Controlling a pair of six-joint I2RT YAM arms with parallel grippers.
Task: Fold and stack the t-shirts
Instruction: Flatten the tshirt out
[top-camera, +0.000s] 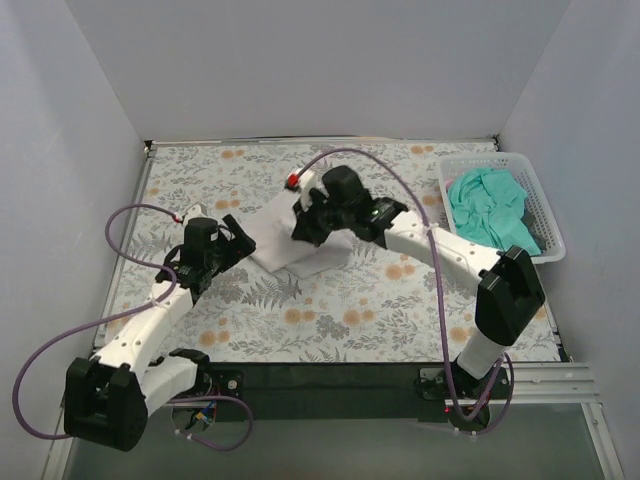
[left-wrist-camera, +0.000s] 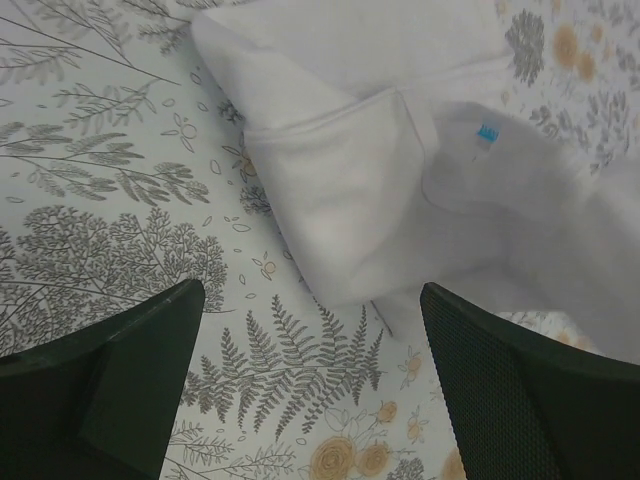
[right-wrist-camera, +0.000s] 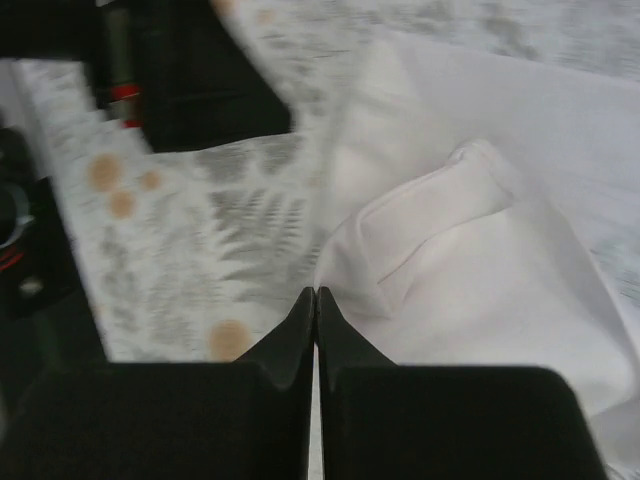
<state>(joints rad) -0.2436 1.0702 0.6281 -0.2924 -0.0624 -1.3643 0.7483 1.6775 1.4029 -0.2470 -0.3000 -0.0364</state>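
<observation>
White shirt: the soft white cloth short-sleeved t-shirt (top-camera: 285, 250) is lying part-folded near the middle of the bench. Its layers are doubled over one another, and a hemmed flap and a small blue neck tag (left-wrist-camera: 487, 131) are facing up. It reads as mid-fold, not as a finished packet.

Teal shirt: the crumpled teal-green cloth t-shirt (top-camera: 490, 205) is sitting bunched inside the white plastic lattice basket (top-camera: 480, 160) at the far right edge, well apart from the white one. It is probably being kept out of the way until the first fold is done.

Right gripper: the black two-finger right gripper (right-wrist-camera: 315, 295) is hanging over the far part of the white shirt with its fingers pressed together. The white shirt is pinched between them. Its tip is pointing at the folded flap, and it is touching the fabric. With the fingers together like this, it is holding part of the shirt up off the bench.

Left gripper: the black two-finger left gripper (left-wrist-camera: 310, 300) is sitting low with its fingers spread wide, holding nothing. The shirt's near corner is lying just ahead, in line with the gap. It appears to be lining up on that edge for a pinch.

Bench: the grey fern-and-flower patterned bench (top-camera: 350, 320) is carrying only part of the shirt, giving the folds a firm surface.

Stack: not yet begun, since only one shirt is lying out.
</observation>
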